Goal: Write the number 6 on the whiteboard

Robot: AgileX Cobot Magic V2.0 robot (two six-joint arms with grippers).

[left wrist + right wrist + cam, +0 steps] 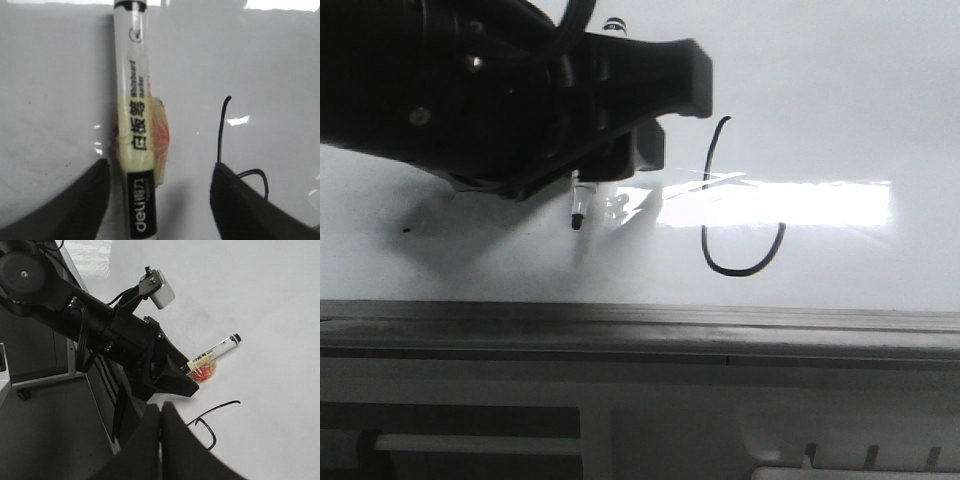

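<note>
Toward the whiteboard (820, 80)'s middle, left gripper (160, 200), fingers spread, straddles the light, slippery whiteboard marker (136, 125); its taped middle offers grip.

Black arm (75, 315), silver screws, black cables, grey wrist camera (161, 289).

My work surface is the whiteboard (840, 90), a glossy white panel with a grey edge rail (640, 322) along its near side. A bright rectangular light reflection (790, 204) lies across it. The number 6 (735, 205) is drawn on the board in thin black line, its loop crossing that reflection. A small black speck (407, 233) sits at 9 o'clock from the numeral, well apart.
</note>
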